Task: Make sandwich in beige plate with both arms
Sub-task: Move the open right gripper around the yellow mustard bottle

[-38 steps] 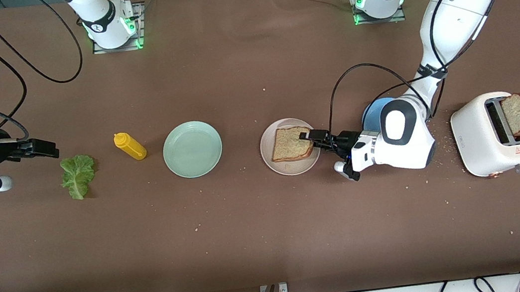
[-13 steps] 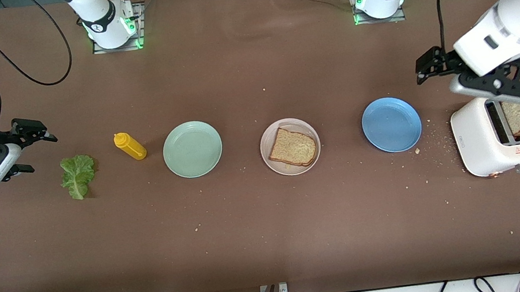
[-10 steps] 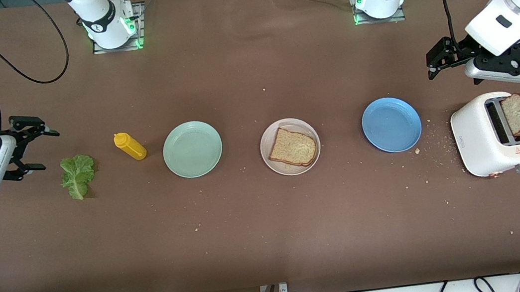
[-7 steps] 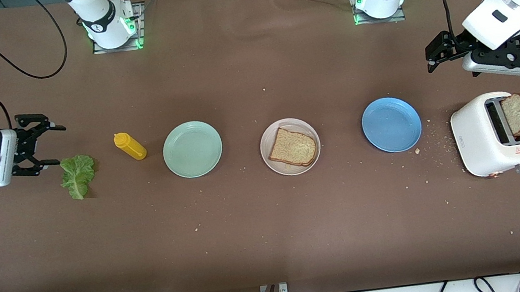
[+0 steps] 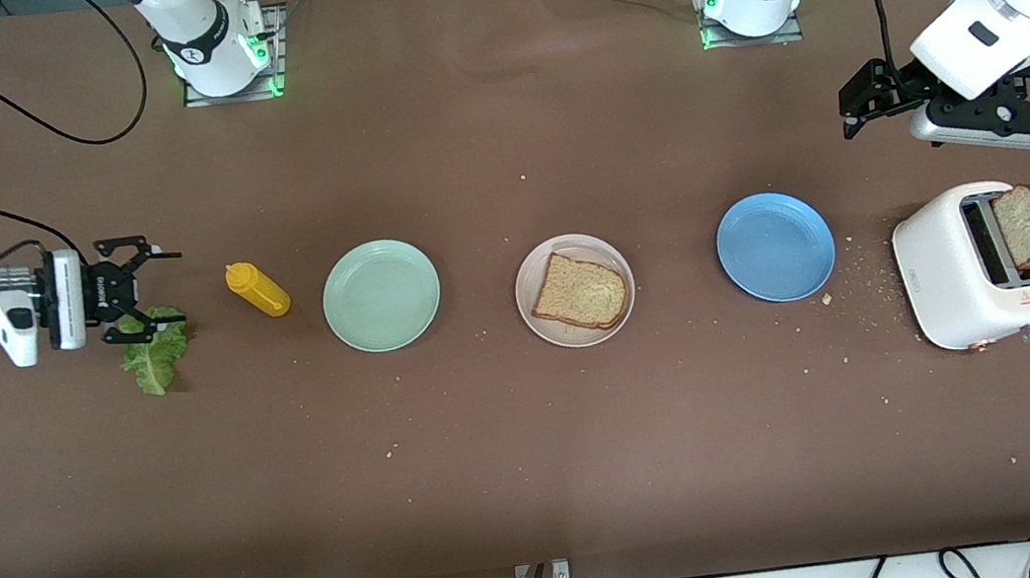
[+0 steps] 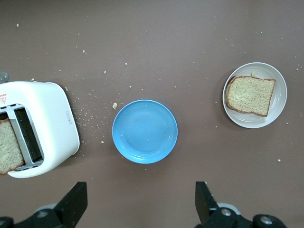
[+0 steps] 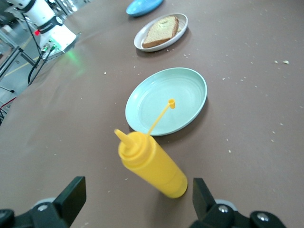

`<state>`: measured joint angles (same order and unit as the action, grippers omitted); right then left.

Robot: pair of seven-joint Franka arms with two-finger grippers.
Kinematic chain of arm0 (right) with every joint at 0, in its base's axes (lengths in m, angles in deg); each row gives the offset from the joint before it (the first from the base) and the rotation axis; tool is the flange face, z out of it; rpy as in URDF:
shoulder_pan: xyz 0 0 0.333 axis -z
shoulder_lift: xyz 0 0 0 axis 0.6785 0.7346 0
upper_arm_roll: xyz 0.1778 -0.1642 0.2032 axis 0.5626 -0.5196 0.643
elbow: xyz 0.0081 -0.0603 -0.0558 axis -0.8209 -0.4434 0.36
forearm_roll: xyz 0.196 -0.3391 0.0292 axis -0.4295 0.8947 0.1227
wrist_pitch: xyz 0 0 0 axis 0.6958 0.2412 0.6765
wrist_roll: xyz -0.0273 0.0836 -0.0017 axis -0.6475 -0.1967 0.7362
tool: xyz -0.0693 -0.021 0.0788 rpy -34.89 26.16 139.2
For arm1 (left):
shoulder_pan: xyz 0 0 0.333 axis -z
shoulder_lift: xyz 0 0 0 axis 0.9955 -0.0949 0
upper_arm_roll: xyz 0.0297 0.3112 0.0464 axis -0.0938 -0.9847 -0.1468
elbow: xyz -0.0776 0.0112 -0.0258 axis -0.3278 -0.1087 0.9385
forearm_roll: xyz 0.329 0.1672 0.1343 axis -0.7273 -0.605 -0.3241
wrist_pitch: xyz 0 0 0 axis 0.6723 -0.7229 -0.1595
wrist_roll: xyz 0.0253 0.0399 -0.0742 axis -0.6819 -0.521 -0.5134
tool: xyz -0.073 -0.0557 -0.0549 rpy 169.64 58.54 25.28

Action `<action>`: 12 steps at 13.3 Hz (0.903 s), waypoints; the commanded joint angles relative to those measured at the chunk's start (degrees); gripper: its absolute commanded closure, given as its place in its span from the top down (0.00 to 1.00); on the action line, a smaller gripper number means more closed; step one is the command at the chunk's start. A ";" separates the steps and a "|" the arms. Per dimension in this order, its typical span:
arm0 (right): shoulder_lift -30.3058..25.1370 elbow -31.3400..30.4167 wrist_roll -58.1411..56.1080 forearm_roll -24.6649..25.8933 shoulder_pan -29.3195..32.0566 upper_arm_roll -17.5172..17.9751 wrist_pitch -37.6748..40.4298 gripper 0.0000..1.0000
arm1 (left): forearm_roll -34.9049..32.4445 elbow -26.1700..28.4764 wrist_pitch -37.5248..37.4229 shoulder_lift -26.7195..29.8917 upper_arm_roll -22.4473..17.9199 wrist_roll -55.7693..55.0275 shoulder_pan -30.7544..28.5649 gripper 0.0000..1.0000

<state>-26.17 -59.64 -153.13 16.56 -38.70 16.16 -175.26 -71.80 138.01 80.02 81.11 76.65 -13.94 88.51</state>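
Beige plate [image 5: 574,290] sits mid-table in the row of plates, one bread slice [image 5: 579,290] lying flat in it, nothing on top. All positions below are relative to that plate.

Lettuce leaf [image 5: 153,352] lies flat on the table, well off toward the right arm's end, past the mint green plate [image 5: 380,295] and the yellow squeeze bottle [image 5: 256,289], which lies on its side. Second bread slice [image 5: 1022,224] stands in a slot of the white toaster [image 5: 975,264], well off toward the left arm's end, past the blue plate [image 5: 775,246]. Crumbs are scattered between the blue plate and the toaster.

Right gripper [image 5: 149,290] is still well above the table, near the lettuce end nearest the bottle, jaws wide apart, holding nothing. Its wrist view looks along the bottle [image 7: 151,163] to the mint plate [image 7: 166,100] and the beige plate [image 7: 161,32].

Left gripper [image 5: 857,102] hangs over bare table between the blue plate and the toaster, on the arm-base side of them, jaws spread, nothing held. Its wrist view shows the toaster [image 6: 39,127], blue plate [image 6: 144,131] and beige plate [image 6: 255,94] below.
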 commanded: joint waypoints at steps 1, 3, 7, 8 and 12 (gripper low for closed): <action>4.73 0.37 -10.21 -4.35 1.86 0.19 0.46 1.00 | 0.86 -1.08 -1.04 -0.43 -0.85 -0.15 0.88 1.00; 7.11 0.55 -15.32 -6.54 2.22 0.19 0.73 0.99 | 0.86 -1.09 -1.04 -0.43 -0.85 -0.24 1.06 1.00; 10.02 0.37 -17.80 -7.87 2.22 0.45 3.18 0.99 | 0.86 -1.09 -1.04 -0.43 -0.76 -0.15 0.97 1.00; 10.63 0.20 -19.11 -8.57 2.22 0.45 3.80 1.00 | 0.86 -1.09 -1.04 -0.43 -0.76 -0.24 1.06 1.00; 14.06 -0.07 -22.99 -11.47 2.13 0.54 4.77 1.00 | 0.86 -1.17 -1.04 -0.43 -0.85 0.11 0.97 1.00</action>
<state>-13.49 -59.71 -173.63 7.31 -37.09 16.35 -171.44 -71.80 138.01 79.98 81.02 76.64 -13.94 88.69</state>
